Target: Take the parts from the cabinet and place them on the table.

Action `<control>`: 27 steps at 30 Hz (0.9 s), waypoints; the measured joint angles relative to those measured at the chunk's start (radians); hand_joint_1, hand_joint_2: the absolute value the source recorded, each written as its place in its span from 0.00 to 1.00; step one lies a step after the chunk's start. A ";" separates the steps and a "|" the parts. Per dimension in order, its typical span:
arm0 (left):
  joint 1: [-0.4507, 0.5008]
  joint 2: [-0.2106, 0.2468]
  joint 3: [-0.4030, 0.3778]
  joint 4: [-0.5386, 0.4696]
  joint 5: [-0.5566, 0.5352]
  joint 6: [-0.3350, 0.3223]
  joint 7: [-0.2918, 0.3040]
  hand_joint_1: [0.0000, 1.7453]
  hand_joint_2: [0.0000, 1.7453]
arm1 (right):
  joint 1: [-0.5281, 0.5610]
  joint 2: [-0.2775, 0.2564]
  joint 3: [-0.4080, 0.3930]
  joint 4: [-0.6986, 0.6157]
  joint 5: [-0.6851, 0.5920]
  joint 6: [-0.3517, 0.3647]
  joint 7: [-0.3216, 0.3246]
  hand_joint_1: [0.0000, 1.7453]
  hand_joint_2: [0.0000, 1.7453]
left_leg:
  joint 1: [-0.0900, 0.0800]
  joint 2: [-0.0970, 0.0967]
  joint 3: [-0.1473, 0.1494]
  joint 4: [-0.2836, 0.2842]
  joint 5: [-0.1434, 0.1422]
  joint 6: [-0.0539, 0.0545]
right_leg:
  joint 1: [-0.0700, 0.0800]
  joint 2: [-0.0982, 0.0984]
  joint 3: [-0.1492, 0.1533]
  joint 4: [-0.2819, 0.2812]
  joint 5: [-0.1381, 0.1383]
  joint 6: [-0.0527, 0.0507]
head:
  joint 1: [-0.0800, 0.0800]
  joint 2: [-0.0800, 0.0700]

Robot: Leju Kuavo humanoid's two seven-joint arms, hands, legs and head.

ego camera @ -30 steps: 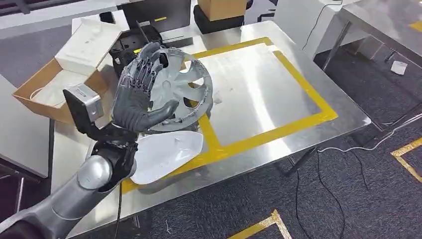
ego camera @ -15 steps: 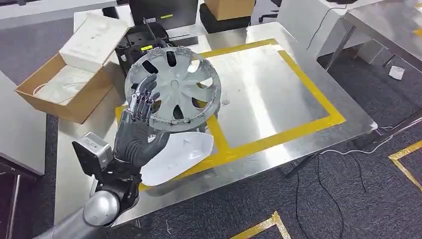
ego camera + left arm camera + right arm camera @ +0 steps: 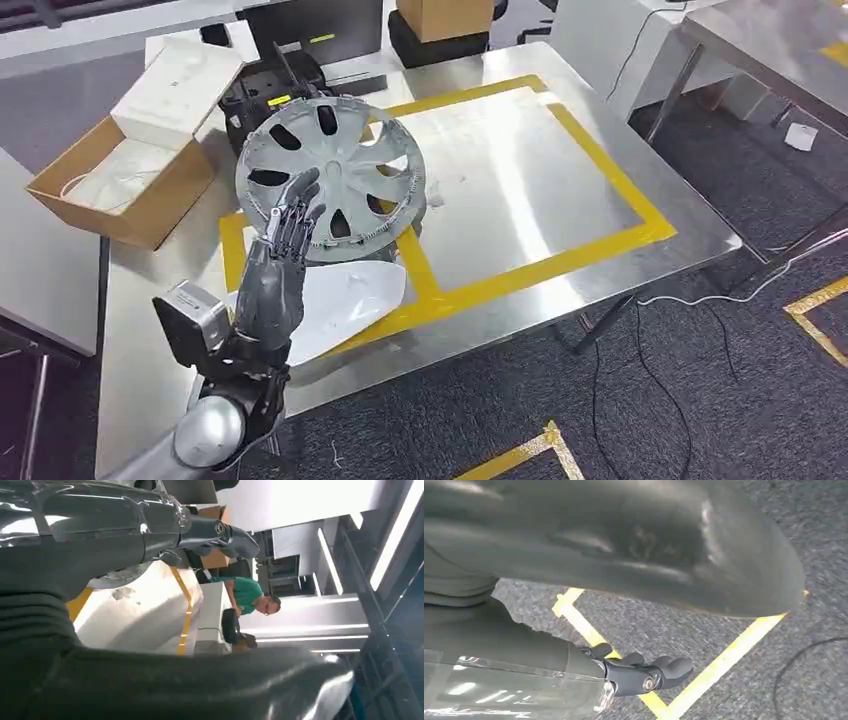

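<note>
Two parts lie on the table before us: a grey hubcap, resting partly on the yellow tape and partly over a white cover, which sits at the near edge beside it.

Left hand: raised just in front of the hubcap, fingers extended and spread, holding nothing; its fingertips overlap the hubcap's near rim in the head view, and we cannot tell whether they touch it.

Right hand: hanging over the carpet, fingers loosely curled, nothing in them; we cannot tell how far closed.

Other items: a cardboard box to the left, black equipment behind the hubcap, a person in green far off.

Risks, as we judge them: the hubcap sits unevenly on the white cover, so a brush from the fingers could tip or slide it; the cover, close to the edge, could then be pushed off.
</note>
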 joint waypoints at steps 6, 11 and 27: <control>0.008 -0.008 0.000 0.009 -0.010 0.014 -0.003 0.00 0.00 | 0.000 -0.007 -0.031 0.000 -0.010 -0.003 -0.001 0.00 0.00 | -0.008 -0.003 0.068 -0.144 0.035 0.024 | -0.001 0.003 -0.011 0.017 -0.007 0.026 | 0.002 0.000; 0.009 -0.018 -0.002 0.014 -0.018 0.026 -0.002 0.00 0.00 | 0.004 -0.020 -0.056 0.000 -0.032 -0.005 0.003 0.00 0.00 | 0.001 -0.001 0.068 -0.150 0.040 0.036 | -0.014 -0.001 -0.118 0.267 -0.148 0.060 | 0.005 0.000; 0.007 -0.020 -0.010 0.016 -0.076 0.032 0.050 0.00 0.00 | 0.035 -0.012 -0.122 0.001 -0.068 0.009 0.021 0.00 0.00 | 0.000 -0.003 -0.058 0.119 -0.106 -0.004 | -0.007 -0.003 0.004 -0.013 0.004 0.002 | -0.001 0.000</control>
